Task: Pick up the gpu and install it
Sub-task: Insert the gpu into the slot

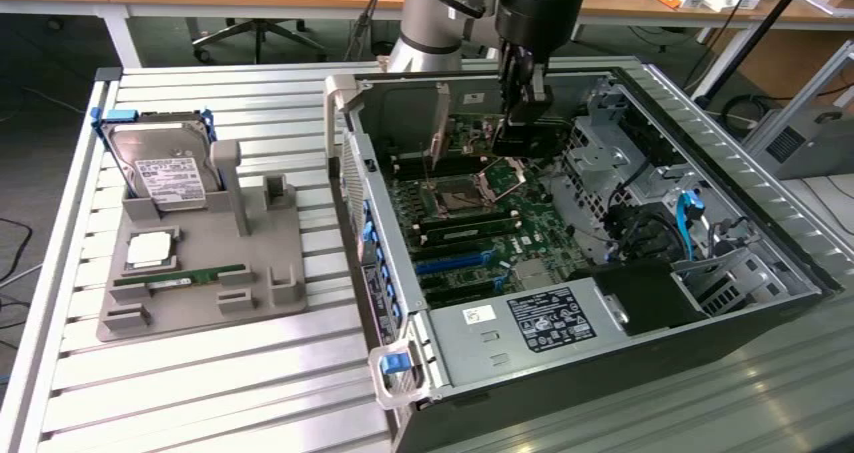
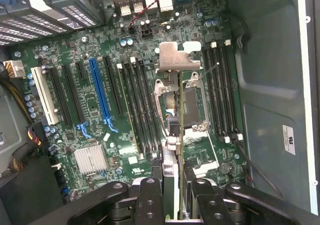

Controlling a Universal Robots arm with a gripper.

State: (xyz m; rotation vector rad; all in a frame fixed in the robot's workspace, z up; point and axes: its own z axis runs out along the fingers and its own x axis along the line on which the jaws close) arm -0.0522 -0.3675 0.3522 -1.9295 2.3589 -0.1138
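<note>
**Card clamped edge-on above the open board**

The gpu (image 2: 179, 135) is a thin, flat circuit card. I judge it light and stiff along its length, but fragile. Its faces carry components and its contact edge should not be scraped or twisted. The safest hold looks to be a pinch across the two flat faces near the top edge, away from the contacts. The silvery bracket (image 2: 176, 59) should stay free to line up with the rear of the case (image 1: 344, 163). A smooth board face could slip under a light pinch, so the card needs to stay vertical.

The gripper (image 2: 177, 201) is mostly closed, with its dark fingers (image 2: 150, 197) pressed on either side of the card. It grips the gpu, which hangs edge-down with the bracket at the far end.

In the exterior view the gripper (image 1: 523, 123) sits in the upper centre of the frame, inside the case. It holds the card above the motherboard (image 1: 494, 223), near the CPU socket (image 1: 447, 198). The card is not seated in any slot, and it is well apart from the long blue slot (image 2: 100, 92).
</note>
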